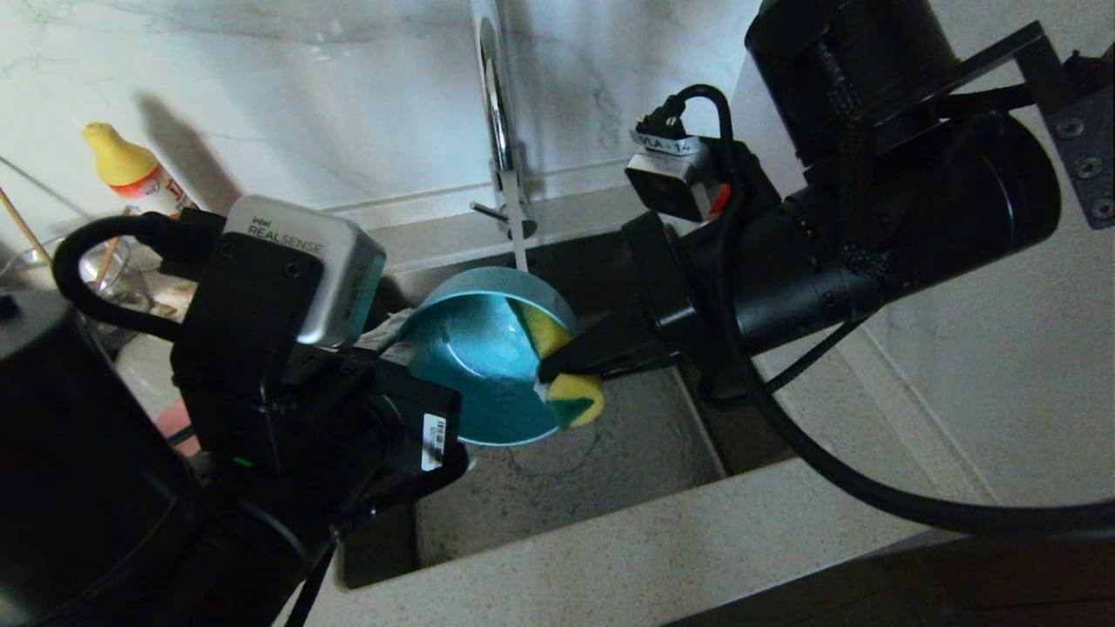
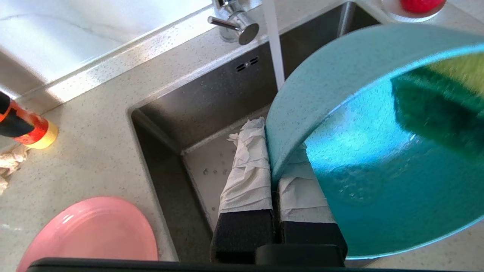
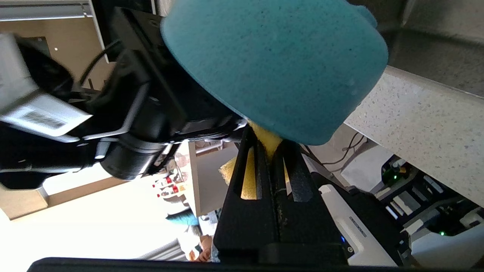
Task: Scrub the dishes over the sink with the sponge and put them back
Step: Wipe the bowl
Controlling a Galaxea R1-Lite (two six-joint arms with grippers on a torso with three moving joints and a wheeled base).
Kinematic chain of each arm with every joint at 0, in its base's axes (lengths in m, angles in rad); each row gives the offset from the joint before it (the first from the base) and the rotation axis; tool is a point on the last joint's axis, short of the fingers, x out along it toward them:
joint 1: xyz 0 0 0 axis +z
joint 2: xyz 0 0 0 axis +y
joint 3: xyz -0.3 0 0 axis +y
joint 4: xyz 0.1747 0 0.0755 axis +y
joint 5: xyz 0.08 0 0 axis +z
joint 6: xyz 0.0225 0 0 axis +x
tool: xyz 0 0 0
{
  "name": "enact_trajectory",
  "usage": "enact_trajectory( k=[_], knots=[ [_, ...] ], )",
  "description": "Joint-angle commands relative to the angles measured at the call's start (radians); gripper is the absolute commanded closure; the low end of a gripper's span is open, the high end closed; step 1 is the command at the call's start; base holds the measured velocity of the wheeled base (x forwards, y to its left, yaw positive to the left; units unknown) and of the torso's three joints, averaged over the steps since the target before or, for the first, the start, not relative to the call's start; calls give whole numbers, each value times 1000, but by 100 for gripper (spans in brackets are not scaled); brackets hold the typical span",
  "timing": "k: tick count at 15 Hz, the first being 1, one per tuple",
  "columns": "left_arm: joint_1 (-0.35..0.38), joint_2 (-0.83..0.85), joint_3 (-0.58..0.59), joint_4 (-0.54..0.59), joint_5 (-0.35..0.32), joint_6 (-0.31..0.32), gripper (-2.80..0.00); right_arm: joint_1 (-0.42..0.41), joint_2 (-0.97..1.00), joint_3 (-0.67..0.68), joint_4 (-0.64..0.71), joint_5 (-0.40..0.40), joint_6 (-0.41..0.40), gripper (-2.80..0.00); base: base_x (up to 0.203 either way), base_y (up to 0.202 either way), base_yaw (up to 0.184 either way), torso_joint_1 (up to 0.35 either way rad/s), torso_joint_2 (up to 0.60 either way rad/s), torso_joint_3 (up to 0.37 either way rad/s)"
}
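Speckled stone worktop (image 2: 94,151) surrounds the steel sink (image 2: 211,102). Directly on it: pink plate (image 2: 94,230), red-and-yellow bottle (image 2: 26,128), crumpled cloth (image 2: 9,162), white saucer with red fruit (image 2: 412,11).

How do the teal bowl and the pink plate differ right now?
1. The teal bowl is held tilted over the sink by the left claw; the pink plate lies flat on the counter.
2. The bowl is deep-walled; the plate is shallow.
3. The right claw presses the sponge against the bowl's rim; nothing touches the plate.
Both are round.
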State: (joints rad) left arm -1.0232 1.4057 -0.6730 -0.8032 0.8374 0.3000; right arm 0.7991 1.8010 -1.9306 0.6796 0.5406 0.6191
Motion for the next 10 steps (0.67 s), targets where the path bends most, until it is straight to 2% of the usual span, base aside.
enact_trajectory(
  k=[1, 5, 10],
  knots=[
    [0, -1, 1, -4, 5, 2, 0, -6, -27, -1, 2, 1, 4, 0, 0, 0, 0, 0, 0, 0],
    [0, 1, 1, -5, 5, 2, 0, 1, -19, -1, -31, 5, 1, 0, 0, 0, 0, 0, 0, 0],
    [0, 6, -16, -5, 5, -1, 0, 63, 31, 7, -16, 8, 7, 0, 0, 0, 0, 0, 0, 0]
  ],
)
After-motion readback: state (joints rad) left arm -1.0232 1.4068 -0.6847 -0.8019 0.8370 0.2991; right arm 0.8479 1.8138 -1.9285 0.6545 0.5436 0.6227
